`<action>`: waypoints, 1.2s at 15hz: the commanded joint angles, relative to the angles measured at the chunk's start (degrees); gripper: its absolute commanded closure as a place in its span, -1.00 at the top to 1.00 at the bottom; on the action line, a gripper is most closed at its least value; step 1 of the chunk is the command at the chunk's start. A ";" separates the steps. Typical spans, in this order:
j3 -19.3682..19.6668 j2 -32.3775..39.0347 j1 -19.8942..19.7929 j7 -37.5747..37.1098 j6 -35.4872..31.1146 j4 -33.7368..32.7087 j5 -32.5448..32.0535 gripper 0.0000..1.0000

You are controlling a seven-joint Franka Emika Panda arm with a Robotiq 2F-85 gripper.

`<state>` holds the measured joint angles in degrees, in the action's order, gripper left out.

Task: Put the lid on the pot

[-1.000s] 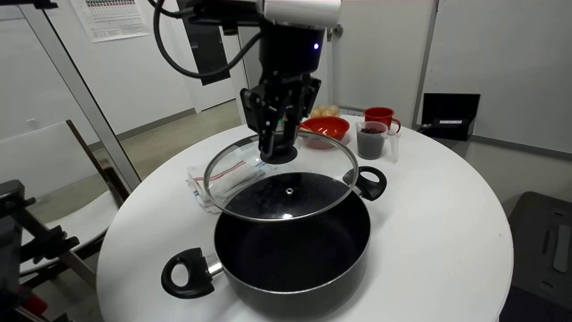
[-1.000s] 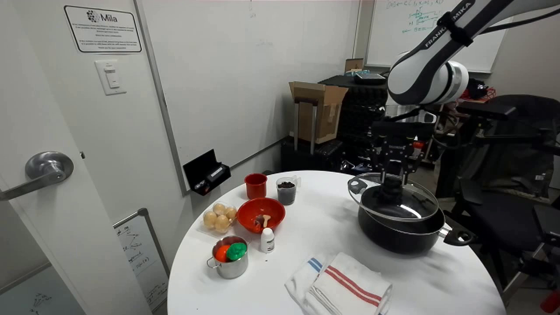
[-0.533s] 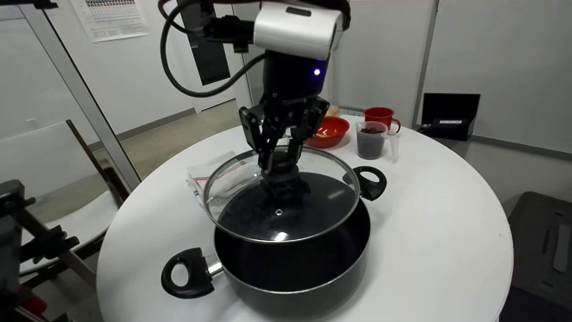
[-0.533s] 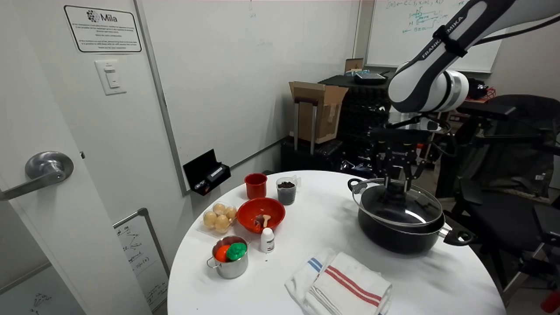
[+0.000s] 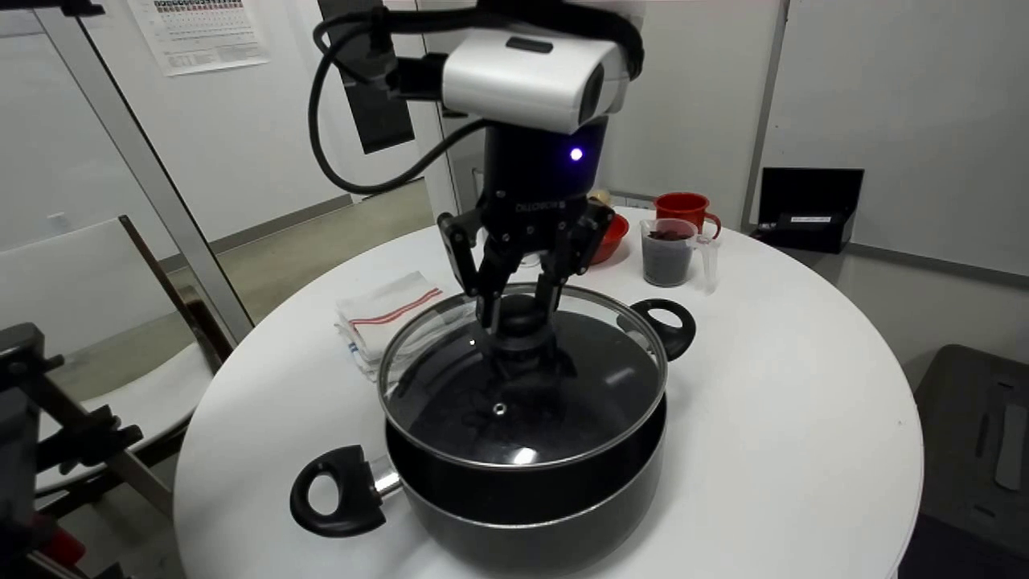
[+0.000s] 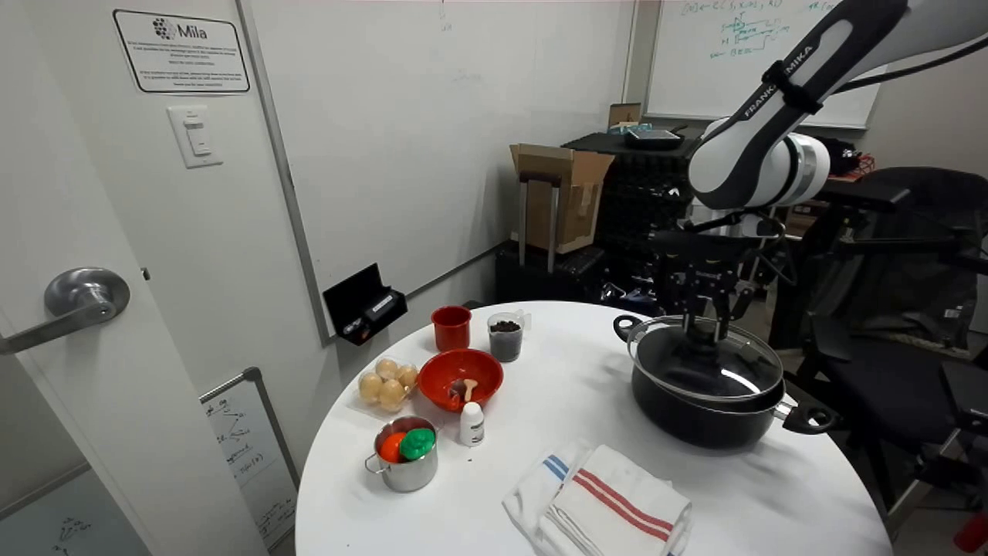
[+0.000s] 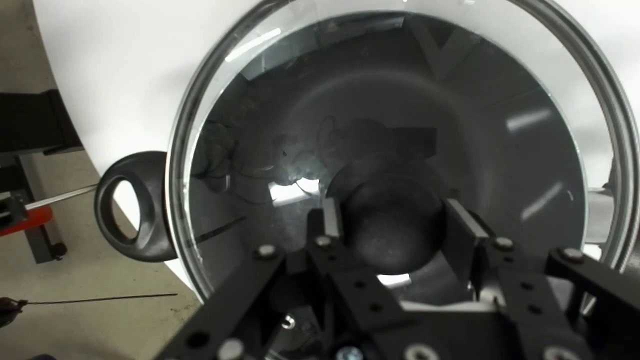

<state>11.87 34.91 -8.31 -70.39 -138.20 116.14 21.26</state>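
The lid is clear glass with a metal rim and black knob. It shows in both exterior views [image 5: 450,402] [image 6: 745,363] and in the wrist view [image 7: 380,100]. The black pot [image 5: 530,543] stands on the table, also seen in an exterior view [image 6: 695,425]. My gripper [image 5: 518,310] is shut on the lid's knob; its fingers flank the knob in the wrist view [image 7: 397,220]. The lid hangs just above the pot, roughly over its opening. A dark gap shows between lid rim and near pot rim. Whether the far rims touch is unclear.
A folded white towel [image 6: 617,502] lies beside the pot. Farther off stand a red bowl [image 6: 461,371], a red cup [image 6: 451,328], a measuring cup [image 6: 505,340], eggs [image 6: 388,384], a small metal pot [image 6: 407,471] and a white bottle [image 6: 472,425].
My gripper has moved down with the lid, bringing it closer to the pot and more squarely over the opening. The pot has not moved.
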 commanded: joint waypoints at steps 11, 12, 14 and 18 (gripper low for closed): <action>0.27 0.26 -1.48 -4.16 -3.66 3.25 2.37 -0.50; 0.36 0.18 -1.34 -4.52 -4.05 3.37 2.31 -0.50; 0.59 -0.07 -0.93 -5.66 -5.12 3.68 2.02 -0.50; 0.77 -0.35 -0.17 -7.39 -7.52 4.37 1.51 -0.50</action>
<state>11.93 36.12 -9.68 -75.85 -142.92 118.74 22.45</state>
